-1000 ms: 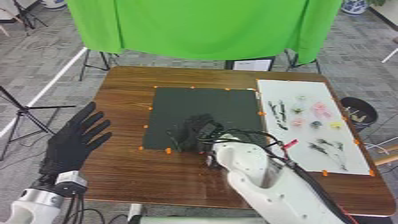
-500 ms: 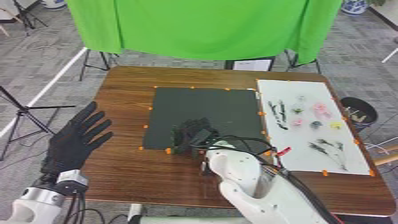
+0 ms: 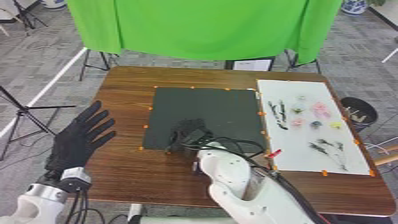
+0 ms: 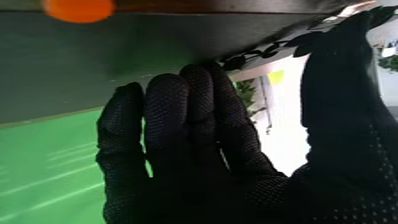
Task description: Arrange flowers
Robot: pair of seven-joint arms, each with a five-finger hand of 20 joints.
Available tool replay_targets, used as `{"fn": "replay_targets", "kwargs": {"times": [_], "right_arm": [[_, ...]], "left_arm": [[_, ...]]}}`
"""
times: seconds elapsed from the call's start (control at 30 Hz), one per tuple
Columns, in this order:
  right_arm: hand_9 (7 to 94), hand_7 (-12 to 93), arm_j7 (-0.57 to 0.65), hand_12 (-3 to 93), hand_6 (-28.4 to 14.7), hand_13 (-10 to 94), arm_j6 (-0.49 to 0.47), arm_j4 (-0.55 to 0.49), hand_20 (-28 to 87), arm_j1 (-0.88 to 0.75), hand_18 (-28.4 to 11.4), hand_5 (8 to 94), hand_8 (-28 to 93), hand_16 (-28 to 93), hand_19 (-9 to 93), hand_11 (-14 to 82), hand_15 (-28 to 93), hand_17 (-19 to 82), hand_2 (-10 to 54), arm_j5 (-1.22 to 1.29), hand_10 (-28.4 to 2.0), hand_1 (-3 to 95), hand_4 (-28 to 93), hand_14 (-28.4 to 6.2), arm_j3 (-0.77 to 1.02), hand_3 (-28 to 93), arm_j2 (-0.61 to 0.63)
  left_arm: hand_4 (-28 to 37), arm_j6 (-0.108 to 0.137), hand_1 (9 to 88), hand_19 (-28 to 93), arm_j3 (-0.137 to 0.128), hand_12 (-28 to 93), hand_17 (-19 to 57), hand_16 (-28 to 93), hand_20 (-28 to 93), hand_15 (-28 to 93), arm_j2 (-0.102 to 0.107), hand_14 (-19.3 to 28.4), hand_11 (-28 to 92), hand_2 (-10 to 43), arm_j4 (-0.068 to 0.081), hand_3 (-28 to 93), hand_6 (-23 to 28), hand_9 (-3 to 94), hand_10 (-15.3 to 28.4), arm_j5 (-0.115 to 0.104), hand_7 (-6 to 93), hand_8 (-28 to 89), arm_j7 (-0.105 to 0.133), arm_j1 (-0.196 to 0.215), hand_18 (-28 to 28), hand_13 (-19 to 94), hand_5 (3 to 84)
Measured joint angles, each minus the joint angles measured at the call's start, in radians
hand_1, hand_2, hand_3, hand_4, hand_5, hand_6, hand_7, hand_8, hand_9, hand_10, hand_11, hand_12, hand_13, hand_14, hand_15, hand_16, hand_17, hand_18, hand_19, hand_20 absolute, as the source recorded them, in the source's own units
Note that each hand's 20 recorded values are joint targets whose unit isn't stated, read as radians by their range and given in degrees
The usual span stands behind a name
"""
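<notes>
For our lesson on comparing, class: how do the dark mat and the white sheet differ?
The dark mat is wider than it is deep; the white sheet is longer and narrower. Flowers lie on the white sheet, while the right hand is over the dark mat. Both lie flat on the table.

You've brought the right hand (image 3: 188,132) closer to the mat's (image 3: 209,104) near left corner and nudged the left hand (image 3: 75,143) slightly inward at the table's (image 3: 133,177) left edge
</notes>
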Motion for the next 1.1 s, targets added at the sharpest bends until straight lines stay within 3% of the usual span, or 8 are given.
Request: {"fn": "replay_targets", "kwargs": {"times": [0.27,0.57,0.83,1.1], "right_arm": [[36.7,35,-0.005,43.8,-6.5,38,0.009,0.005,55,0.000,-20.2,42.0,-14,35,77,62.2,86,17,-9.5,0.001,-14.3,21.3,-28,-13.4,0.003,91,-0.003],[32.6,29,-0.038,36.5,-7.8,35,0.028,0.003,55,0.020,-20.3,37.6,-13,33,76,54.4,84,16,-9.5,0.028,-14.0,22.3,-28,-13.0,0.026,92,0.056],[35.4,28,-0.045,33.7,-8.0,36,0.019,-0.153,55,-0.006,-20.4,38.6,-12,32,77,50.7,83,17,-9.5,0.105,-14.8,20.9,-28,-13.5,0.157,91,0.192],[43.4,32,0.058,35.3,-6.8,44,0.101,-0.291,55,-0.116,-20.5,45.7,-12,33,80,54.9,83,20,-9.5,0.173,-15.1,19.9,-28,-13.8,0.381,86,0.372]], "left_arm": [[-28.2,0.000,24.9,31,-0.005,21,-11.3,6,10,19,-0.001,13.4,12,-9.5,-0.002,69,2.5,20.4,9.7,0.000,16.9,-10,0.003,0.007,20.4,14,23.5],[-28.2,0.002,24.9,31,-0.020,21,-11.3,6,10,19,-0.014,13.4,12,-9.5,-0.010,69,2.5,20.4,9.7,0.001,17.0,-10,0.010,0.035,20.4,14,23.6],[-28.2,0.003,24.9,31,-0.037,21,-11.3,6,10,19,-0.025,13.4,12,-9.5,-0.020,69,2.5,20.4,9.7,0.002,17.0,-10,0.012,0.060,20.4,14,23.5],[-28.2,0.005,25.0,31,-0.051,21,-11.4,6,10,19,-0.031,13.4,12,-9.5,-0.028,69,2.4,20.4,9.7,0.003,17.0,-10,0.014,0.078,20.4,14,23.5]]}}
